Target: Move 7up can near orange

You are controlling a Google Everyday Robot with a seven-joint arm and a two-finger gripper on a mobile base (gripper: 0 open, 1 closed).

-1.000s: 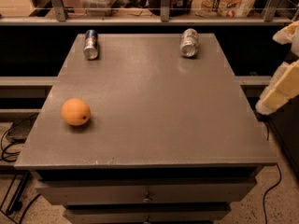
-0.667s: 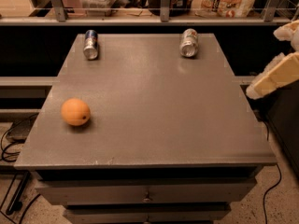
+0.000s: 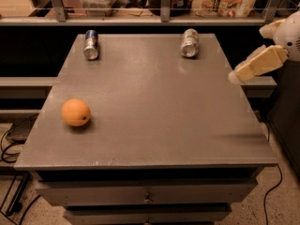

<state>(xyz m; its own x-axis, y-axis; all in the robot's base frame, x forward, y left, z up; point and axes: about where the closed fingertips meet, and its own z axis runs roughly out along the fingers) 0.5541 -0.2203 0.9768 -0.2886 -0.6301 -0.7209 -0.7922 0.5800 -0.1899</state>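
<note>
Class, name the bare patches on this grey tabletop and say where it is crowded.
Bare: the middle of the grey table, from the round orange fruit near the left edge to the cream claw at the right edge, plus the front strip. Crowded only at the back: blue-and-silver can, silvery-white 7up can.

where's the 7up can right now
In the camera view the 7up can lies at the far right corner of the table, level with the blue can far left; the tool hovers beside the table's right edge.
</note>
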